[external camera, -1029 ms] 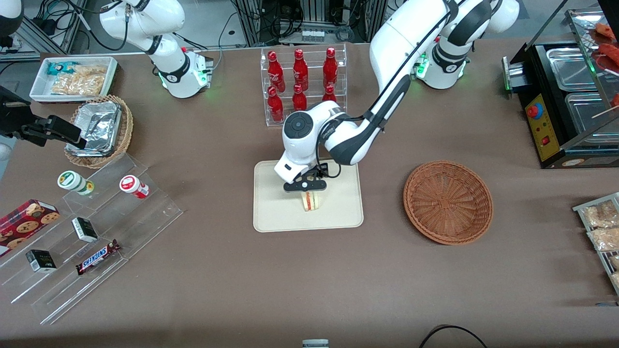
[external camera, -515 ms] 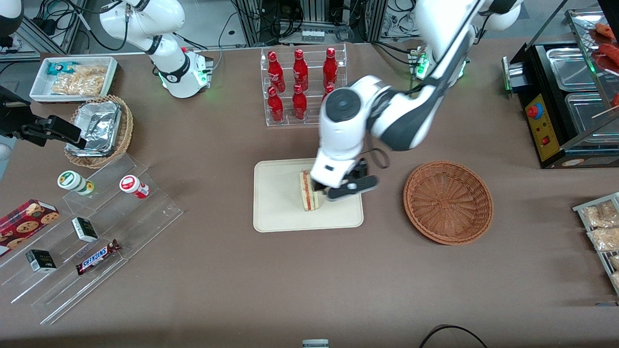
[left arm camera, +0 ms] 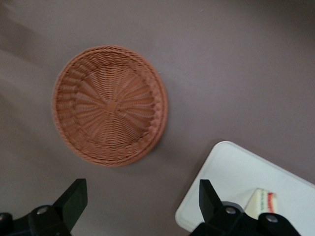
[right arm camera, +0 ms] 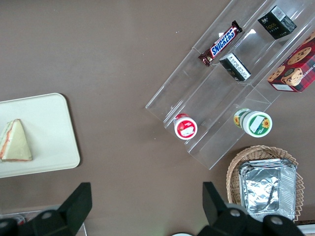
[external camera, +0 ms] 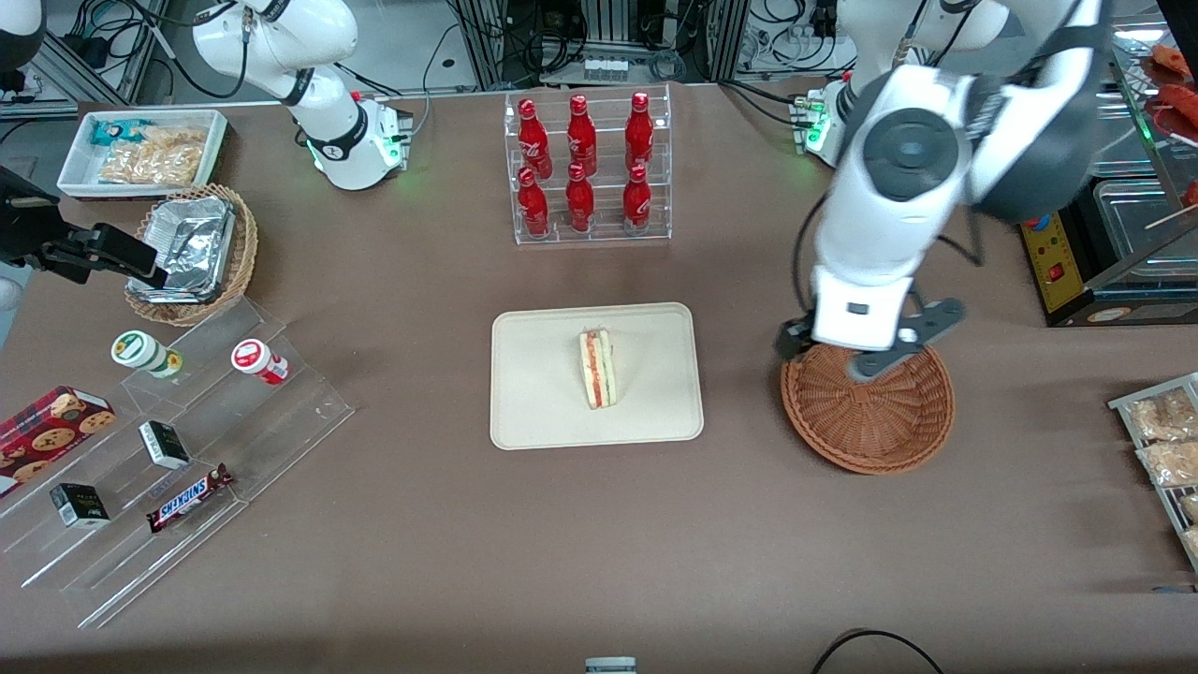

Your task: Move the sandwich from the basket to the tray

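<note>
Sandwich [external camera: 597, 367]: triangular wedge of pale bread, red and green filling stripes on the cut edge, lying on the tray [external camera: 543, 412] near its centre. Tray: flat cream-beige rectangle, rounded corners, low raised rim, smooth matte surface, at mid-tabletop [external camera: 449, 562]. Basket [external camera: 880, 431]: round, shallow, reddish-brown wicker, spokes radiating from the middle under a braided rim; it holds nothing and sits beside the tray toward the working arm's end of the tabletop, apart from it. Gripper [external camera: 866, 348]: raised above the basket's rim, on the side farther from the front camera. Fingers [left arm camera: 74, 199]: black, tapered, spread wide apart, gripping nothing and touching nothing. Tabletop covering: plain brown, matte.
</note>
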